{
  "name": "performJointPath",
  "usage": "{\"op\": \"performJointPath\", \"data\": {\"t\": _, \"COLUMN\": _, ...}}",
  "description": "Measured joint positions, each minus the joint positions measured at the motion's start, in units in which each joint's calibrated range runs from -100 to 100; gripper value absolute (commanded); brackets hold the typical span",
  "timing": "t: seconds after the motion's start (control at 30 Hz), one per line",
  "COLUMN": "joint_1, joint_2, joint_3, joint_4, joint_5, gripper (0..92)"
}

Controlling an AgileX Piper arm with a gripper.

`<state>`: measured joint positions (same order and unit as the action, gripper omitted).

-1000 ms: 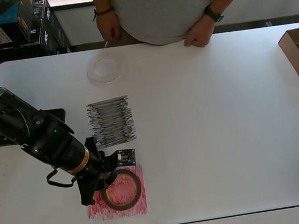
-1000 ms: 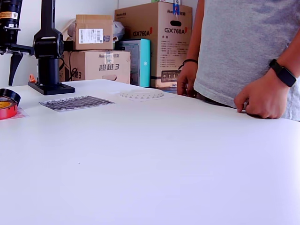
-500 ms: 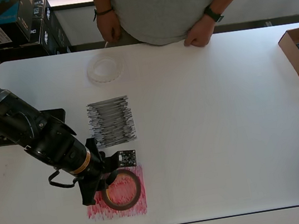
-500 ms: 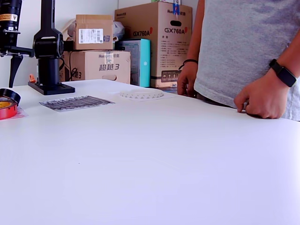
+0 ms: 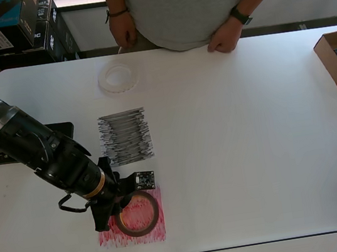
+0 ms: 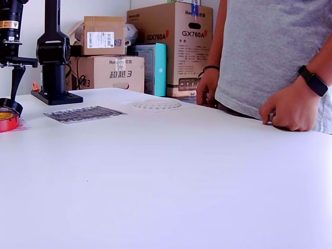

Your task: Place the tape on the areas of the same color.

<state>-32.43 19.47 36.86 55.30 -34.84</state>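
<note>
From above, the red tape roll [image 5: 137, 213] lies flat on the red sheet [image 5: 133, 231], near its top edge. The gripper [image 5: 118, 207] is low, right at the roll's left side. Both fingers seem to sit outside the ring. It looks like they are spread beside the roll, not pinching it, but this cannot be told for sure. If the arm moves and a finger catches the ring, the roll could be dragged off its sheet. The thin paper could slide too. The black arm comes in from the view's left and slants down to the sheet. The black sheet [image 5: 126, 137] has no roll on it. The clear white roll [image 5: 117, 77] sits far up the table [image 5: 255, 151], near a standing person [image 5: 188, 2]. A small black roll can be seen by the red roll, at the gripper.

From the side, the red roll [image 6: 6, 119] peeks in at the exterior view's left edge. A dark finger [image 6: 15, 83] hangs straight down over it. The jaws are mostly cut off here. The black sheet [image 6: 84, 113] and white roll [image 6: 156, 104] lie farther back.
</note>
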Motion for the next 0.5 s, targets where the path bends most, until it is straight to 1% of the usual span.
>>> {"op": "performJointPath", "data": {"t": 0.43, "joint_1": 0.0, "joint_2": 3.2, "joint_3": 0.0, "joint_4": 0.0, "joint_5": 0.0, "gripper": 51.1}}
{"op": "performJointPath", "data": {"t": 0.5, "joint_1": 0.0, "joint_2": 3.7, "joint_3": 0.0, "joint_4": 0.0, "joint_5": 0.0, "gripper": 49.6}}
